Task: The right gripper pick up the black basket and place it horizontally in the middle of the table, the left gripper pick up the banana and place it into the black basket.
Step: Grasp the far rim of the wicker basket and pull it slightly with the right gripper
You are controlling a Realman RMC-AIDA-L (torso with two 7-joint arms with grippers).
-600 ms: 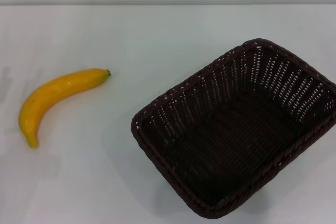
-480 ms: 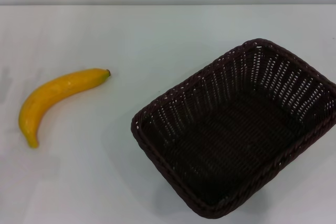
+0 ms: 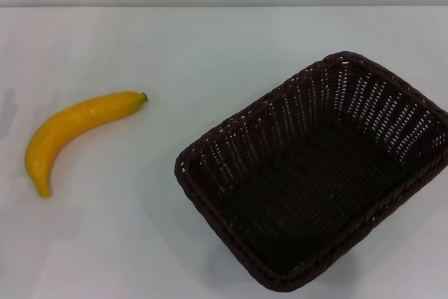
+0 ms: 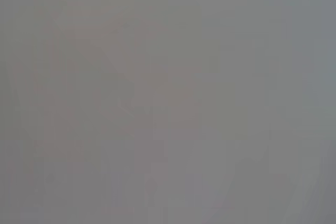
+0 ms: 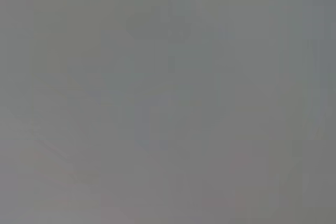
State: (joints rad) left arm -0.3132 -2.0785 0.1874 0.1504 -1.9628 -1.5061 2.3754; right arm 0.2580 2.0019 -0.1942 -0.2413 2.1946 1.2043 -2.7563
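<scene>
Sitting untouched, the black basket (image 3: 315, 173) occupies the 4 o'clock part of the head view on the white desk (image 3: 210, 47), skewed diagonally, its long axis running from about 8 to 2 o'clock, one corner cut off by the right edge. Empty inside, open side up. Banana (image 3: 73, 131) lies at 9 o'clock, well apart from the basket, dark tip pointing toward 2 o'clock, flat on the desk.

Progress, judged from layout: nothing done. Basket is not centred and not squared horizontally, so the right-arm step looks not yet started; banana is outside the basket, so the left-arm step is left too. Both steps remain.

End effectors: neither the left end effector nor the right end effector shows in the head view. Both wrist views give only a featureless grey field, no fingers, no objects. Whether either is spread or closed cannot be told; nothing visible is being held or touched. Likely next: right arm reaching for the basket rim.
</scene>
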